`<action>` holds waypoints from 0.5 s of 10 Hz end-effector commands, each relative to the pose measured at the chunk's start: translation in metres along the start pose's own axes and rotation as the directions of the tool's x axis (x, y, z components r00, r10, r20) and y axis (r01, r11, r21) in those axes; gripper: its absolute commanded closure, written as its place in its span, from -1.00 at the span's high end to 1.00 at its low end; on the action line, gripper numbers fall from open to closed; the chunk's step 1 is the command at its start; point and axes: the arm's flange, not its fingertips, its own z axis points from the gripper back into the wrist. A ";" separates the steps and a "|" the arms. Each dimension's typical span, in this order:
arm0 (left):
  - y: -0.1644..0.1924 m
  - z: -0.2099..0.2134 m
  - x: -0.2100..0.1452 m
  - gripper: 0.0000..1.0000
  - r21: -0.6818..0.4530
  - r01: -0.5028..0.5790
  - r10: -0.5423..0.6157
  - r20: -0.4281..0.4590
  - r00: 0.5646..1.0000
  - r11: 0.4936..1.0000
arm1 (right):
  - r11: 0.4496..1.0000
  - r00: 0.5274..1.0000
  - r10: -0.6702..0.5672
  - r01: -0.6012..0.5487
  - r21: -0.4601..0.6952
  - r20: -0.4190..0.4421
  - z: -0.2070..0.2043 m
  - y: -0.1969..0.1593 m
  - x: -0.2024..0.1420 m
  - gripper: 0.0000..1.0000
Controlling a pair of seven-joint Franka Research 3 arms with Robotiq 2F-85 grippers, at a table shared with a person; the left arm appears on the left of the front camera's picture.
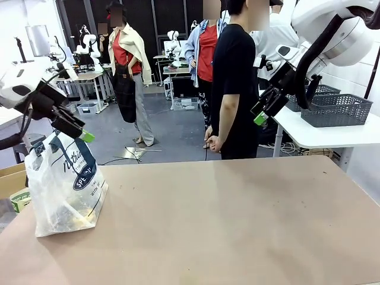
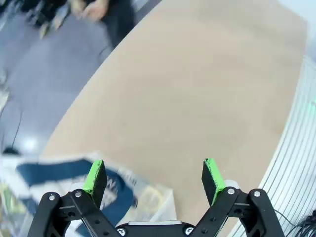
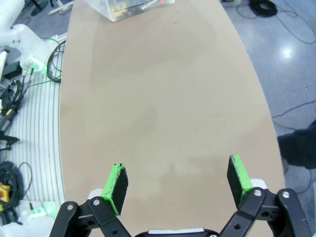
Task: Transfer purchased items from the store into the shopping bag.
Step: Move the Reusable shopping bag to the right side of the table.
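Shopping bag (image 1: 64, 184) sits at the bench's (image 1: 237, 219) left edge, right under the released left end effector (image 1: 83, 135); right end effector (image 1: 260, 116), also released, is well apart.

- Shopping bag (image 1: 64, 185): see-through white, dark blue round logo with white lettering.
- Surface (image 1: 225, 219): plain light brown.
- Fingers (image 2: 95, 176): black, bright green pads.
- Person's top (image 1: 234, 77): black.

The shopping bag (image 1: 64, 184) is veiling its yellowish contents past telling, a frame edge is cropping it above the table (image 3: 163, 98), and its print is blurring beside the left gripper (image 2: 154, 177).
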 end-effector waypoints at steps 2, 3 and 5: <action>0.018 -0.021 0.009 1.00 -0.231 0.176 -0.117 0.245 0.962 0.957 | 1.000 1.000 -0.002 0.003 0.005 -0.009 -0.001 0.001 -0.001 1.00; 0.019 -0.029 0.015 1.00 -0.261 0.208 -0.130 0.286 0.949 0.943 | 1.000 1.000 -0.002 0.003 0.005 -0.009 -0.001 0.001 -0.001 1.00; 0.019 -0.040 0.024 1.00 -0.250 0.261 -0.176 0.316 0.932 0.933 | 1.000 1.000 -0.002 0.003 0.005 -0.009 -0.001 0.001 -0.001 1.00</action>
